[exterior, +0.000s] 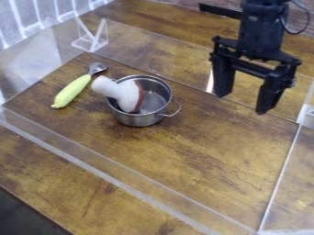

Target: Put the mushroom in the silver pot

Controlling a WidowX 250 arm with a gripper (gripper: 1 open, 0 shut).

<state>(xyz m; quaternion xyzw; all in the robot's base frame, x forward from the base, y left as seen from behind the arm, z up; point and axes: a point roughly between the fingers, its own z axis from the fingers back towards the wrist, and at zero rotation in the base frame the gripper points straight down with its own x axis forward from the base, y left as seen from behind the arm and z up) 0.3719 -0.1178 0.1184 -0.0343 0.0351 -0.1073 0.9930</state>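
Observation:
The silver pot [143, 103] stands left of the middle of the wooden table, its inside grey. The mushroom [113, 85] lies tilted over the pot's left rim, reddish-brown cap reaching into the pot, white stem [97, 68] sticking out up and to the left. My gripper [251, 92] hangs at the right, well apart from the pot, pointing down. Its two black fingers [225, 75] stand wide open with nothing between them.
A yellow-green corn-like object [72, 91] lies left of the pot. Low clear plastic walls [110, 170] fence the work area. A clear plastic stand [90, 37] sits at the back left.

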